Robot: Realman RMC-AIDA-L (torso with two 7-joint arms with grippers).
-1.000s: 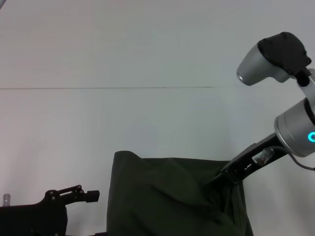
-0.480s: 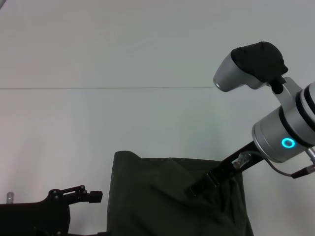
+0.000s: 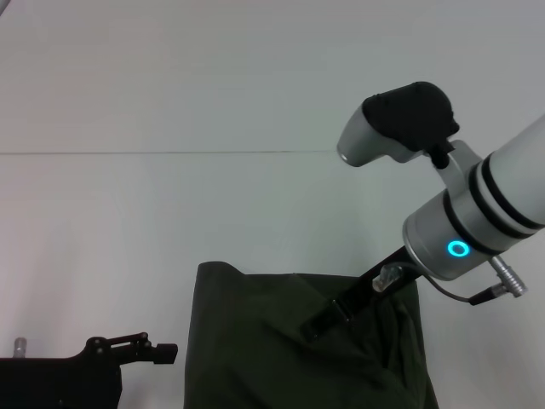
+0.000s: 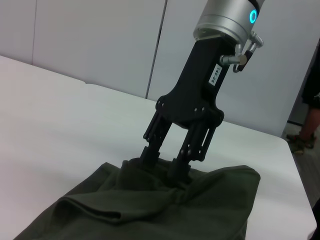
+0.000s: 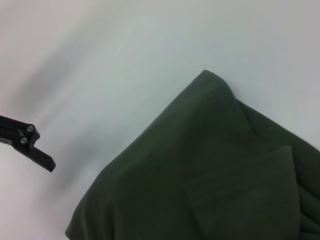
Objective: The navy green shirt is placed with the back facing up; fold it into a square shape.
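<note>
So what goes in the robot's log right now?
right claw: shut on dark olive-green fabric T-shirt | left claw: idle, beside shirt | fold: unfinished

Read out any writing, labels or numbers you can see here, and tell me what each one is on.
One small white label on the black body of the right gripper, seen in the left wrist view: printed characters too small to read.
The navy green shirt carries no print.

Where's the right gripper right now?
In the head view the right gripper is low and right of centre, its fingers pressed into the navy green shirt on the white table.
</note>
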